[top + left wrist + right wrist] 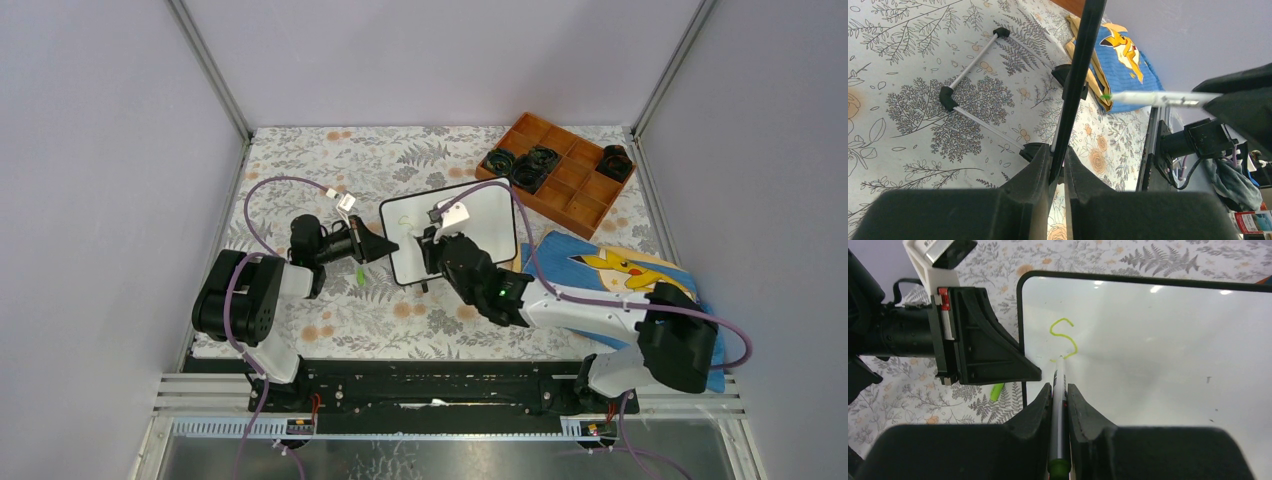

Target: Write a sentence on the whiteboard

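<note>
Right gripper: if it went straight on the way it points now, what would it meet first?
The whiteboard: the marker held in the right gripper has its tip a little short of the board's face, just below the green S.

White black-framed whiteboard (1158,350), green letter S (1064,337), white marker (1059,390), grey-and-orange floral tablecloth (330,160), blue-and-yellow Pikachu cloth (555,255)

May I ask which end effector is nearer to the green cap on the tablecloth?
Left. The left end effector clamps the whiteboard's edge, with the green cap just beside it; the right end effector, holding the marker just off the board, sits farther off, beyond that edge.
</note>
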Robot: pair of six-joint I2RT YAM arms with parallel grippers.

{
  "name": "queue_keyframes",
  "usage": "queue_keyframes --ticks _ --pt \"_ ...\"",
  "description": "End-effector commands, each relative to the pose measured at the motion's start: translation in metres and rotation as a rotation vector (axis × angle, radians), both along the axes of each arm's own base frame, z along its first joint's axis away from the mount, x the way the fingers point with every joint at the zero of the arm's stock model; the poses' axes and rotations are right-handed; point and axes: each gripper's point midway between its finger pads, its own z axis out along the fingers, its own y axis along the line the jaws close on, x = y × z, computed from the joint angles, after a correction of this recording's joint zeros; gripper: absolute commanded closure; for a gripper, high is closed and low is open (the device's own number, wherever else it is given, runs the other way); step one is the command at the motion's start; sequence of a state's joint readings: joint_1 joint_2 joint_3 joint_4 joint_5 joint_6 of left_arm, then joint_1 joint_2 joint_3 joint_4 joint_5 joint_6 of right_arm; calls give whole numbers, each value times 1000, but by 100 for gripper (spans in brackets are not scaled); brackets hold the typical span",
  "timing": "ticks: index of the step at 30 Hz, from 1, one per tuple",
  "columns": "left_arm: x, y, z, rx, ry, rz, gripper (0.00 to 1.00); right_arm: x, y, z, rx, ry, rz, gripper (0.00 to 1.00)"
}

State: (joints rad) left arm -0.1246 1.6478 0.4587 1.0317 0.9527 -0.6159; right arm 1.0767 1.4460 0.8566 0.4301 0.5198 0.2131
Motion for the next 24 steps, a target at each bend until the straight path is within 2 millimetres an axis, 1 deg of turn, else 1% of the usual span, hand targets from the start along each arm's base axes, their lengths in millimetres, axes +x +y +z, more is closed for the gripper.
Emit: queue_keyframes --ticks 1,5,8,18,24 --pt "4 1 -4 26 13 26 100 8 -30 39 80 -69 -95 100" --pt "4 1 -5 31 13 27 100 13 -44 38 80 -65 -123 100" --pt "4 1 -5 31 13 24 100 15 -47 38 87 -68 -126 100" --pt "4 0 -8 39 18 22 100 13 -39 48 90 -119 -68 100" --pt "4 0 -8 40 19 22 100 11 -29 50 80 -125 -21 100"
